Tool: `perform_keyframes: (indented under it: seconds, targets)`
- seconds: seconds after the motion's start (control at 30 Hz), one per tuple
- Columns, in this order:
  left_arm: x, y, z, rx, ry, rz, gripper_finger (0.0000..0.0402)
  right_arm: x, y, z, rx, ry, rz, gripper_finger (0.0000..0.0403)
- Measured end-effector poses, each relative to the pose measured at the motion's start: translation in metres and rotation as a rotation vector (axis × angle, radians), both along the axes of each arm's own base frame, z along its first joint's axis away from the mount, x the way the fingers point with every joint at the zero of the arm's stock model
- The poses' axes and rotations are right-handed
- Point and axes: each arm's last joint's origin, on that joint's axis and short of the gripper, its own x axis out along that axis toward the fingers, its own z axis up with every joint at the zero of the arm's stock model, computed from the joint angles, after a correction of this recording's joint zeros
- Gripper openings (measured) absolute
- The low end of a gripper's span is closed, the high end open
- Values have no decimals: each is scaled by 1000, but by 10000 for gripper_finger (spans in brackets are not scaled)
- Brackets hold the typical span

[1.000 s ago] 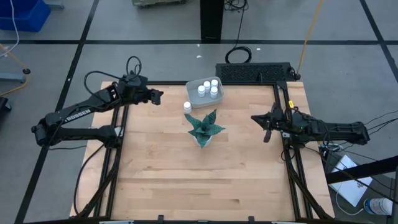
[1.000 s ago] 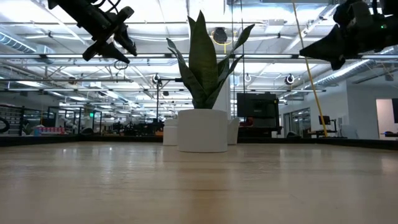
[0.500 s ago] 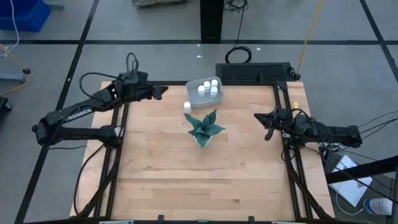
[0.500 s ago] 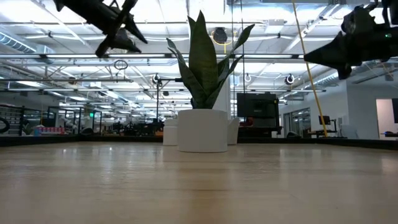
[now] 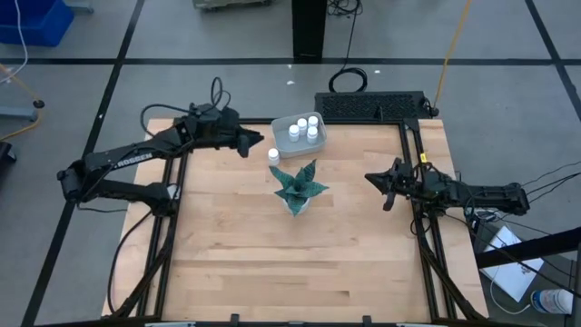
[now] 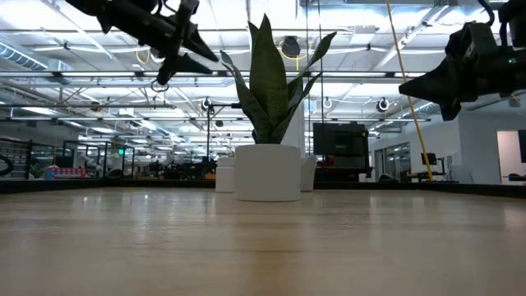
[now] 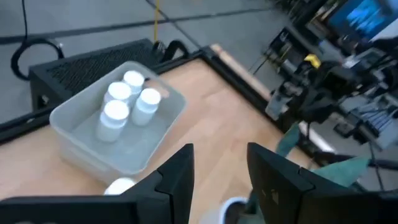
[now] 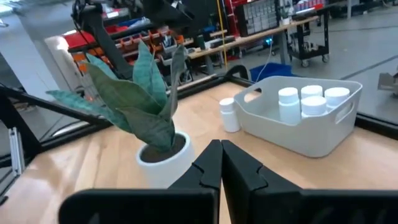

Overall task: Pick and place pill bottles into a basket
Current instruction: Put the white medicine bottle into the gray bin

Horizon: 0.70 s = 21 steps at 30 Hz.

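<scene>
White pill bottle just beside left end effector; untouched

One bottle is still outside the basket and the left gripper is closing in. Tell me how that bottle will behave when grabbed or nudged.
The lone pill bottle stands upright, narrow and tall, so a sideways nudge from the left gripper would probably tip it. Being round, it would likely roll once down. Its smooth white plastic looks stiff, probably light, possibly slippery.

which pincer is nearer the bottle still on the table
Left. The left pincer hovers open just beside the loose bottle, next to the basket. The right pincer is shut, far across the table past the plant.
</scene>
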Motion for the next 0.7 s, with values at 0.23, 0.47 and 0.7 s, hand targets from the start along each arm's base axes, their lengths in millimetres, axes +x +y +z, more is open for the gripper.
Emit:
perform_keyframes:
  seconds: [0.23,0.47,0.7]
  targets:
    - [-15,13,-16,-3,171,-56,173,2,0,7,-2,-78,1,0]
    - [-2,22,-39,51,300,-112,246,1,0,20,-4,-212,-3,0]
    - [8,33,-66,20,404,-141,318,1,0,21,-5,-229,-3,0]
